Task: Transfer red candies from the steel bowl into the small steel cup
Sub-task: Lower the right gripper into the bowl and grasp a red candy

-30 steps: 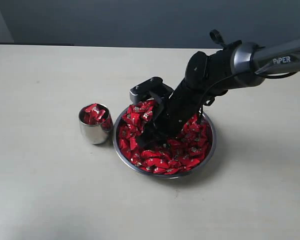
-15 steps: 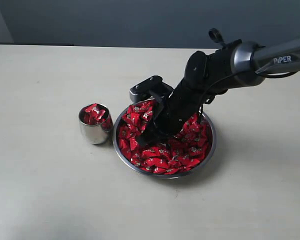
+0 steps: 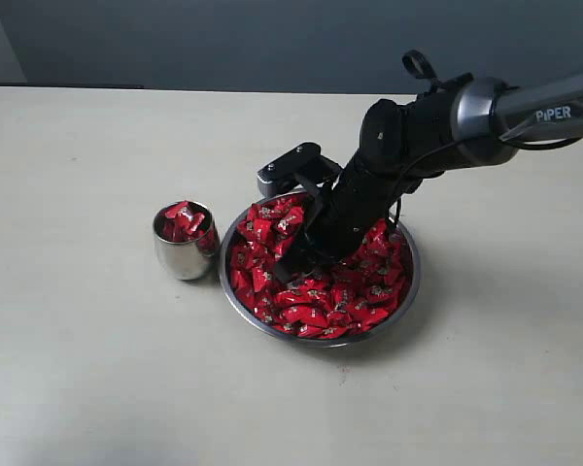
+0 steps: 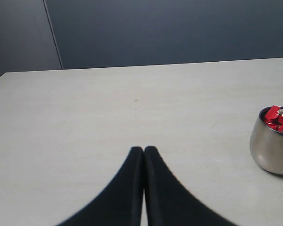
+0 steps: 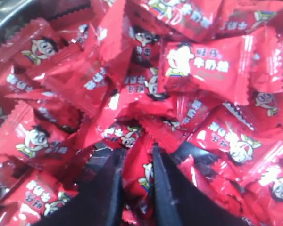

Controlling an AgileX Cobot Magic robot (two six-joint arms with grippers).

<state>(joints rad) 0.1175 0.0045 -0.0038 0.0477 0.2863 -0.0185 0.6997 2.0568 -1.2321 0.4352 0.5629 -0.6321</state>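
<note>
The steel bowl (image 3: 414, 275) sits mid-table, heaped with red candies (image 3: 323, 309). My right gripper (image 3: 297, 268) points down into the heap on the bowl's left half. In the right wrist view, the right gripper (image 5: 138, 151) is shut on one red candy (image 5: 139, 175), with more wrappers packed all around it and the bowl's rim (image 5: 8, 12) at a corner. The small steel cup (image 3: 182, 255) stands just left of the bowl, with several red candies (image 3: 185, 219) in it. The left gripper (image 4: 144, 149) is shut on nothing, hovering over bare table, with the cup (image 4: 271, 149) off to one side.
The pale tabletop (image 3: 97, 369) stretches round the bowl and cup. A dark wall (image 3: 223, 39) backs the far edge. The right arm (image 3: 525, 107) reaches in from the right, above the table.
The right jaws have closed on a candy in the heap, and the wrist has shifted slightly right. Bowl and cup have not moved.
</note>
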